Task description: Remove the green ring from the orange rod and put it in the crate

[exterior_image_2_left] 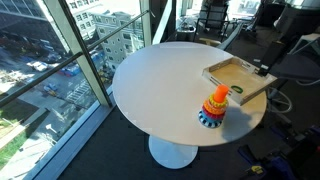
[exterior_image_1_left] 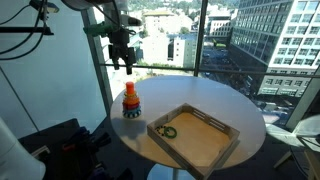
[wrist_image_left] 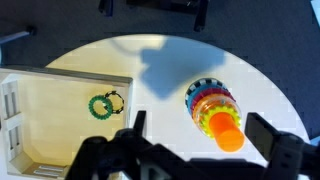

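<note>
The orange rod (exterior_image_1_left: 130, 89) stands upright on the round white table, with coloured rings stacked round its lower part. It also shows in an exterior view (exterior_image_2_left: 216, 104) and in the wrist view (wrist_image_left: 226, 130). The light-wood crate (exterior_image_1_left: 207, 141) lies beside it and shows in the wrist view (wrist_image_left: 55, 125) too. The green ring (wrist_image_left: 105, 104) lies flat on the crate floor, near a corner (exterior_image_1_left: 169, 131). My gripper (exterior_image_1_left: 122, 62) hangs only a little higher than the rod's top. It is open and empty, with its fingers either side of the rod in the wrist view (wrist_image_left: 197, 122).
The round white table (exterior_image_2_left: 160, 85) stands next to floor-to-ceiling windows (exterior_image_1_left: 170, 35). Black equipment (exterior_image_1_left: 55, 145) sits low beside the table. Office chairs and dark gear (exterior_image_2_left: 215, 15) stand beyond the table's far side. The crate (exterior_image_2_left: 240, 78) lies close to the table's edge.
</note>
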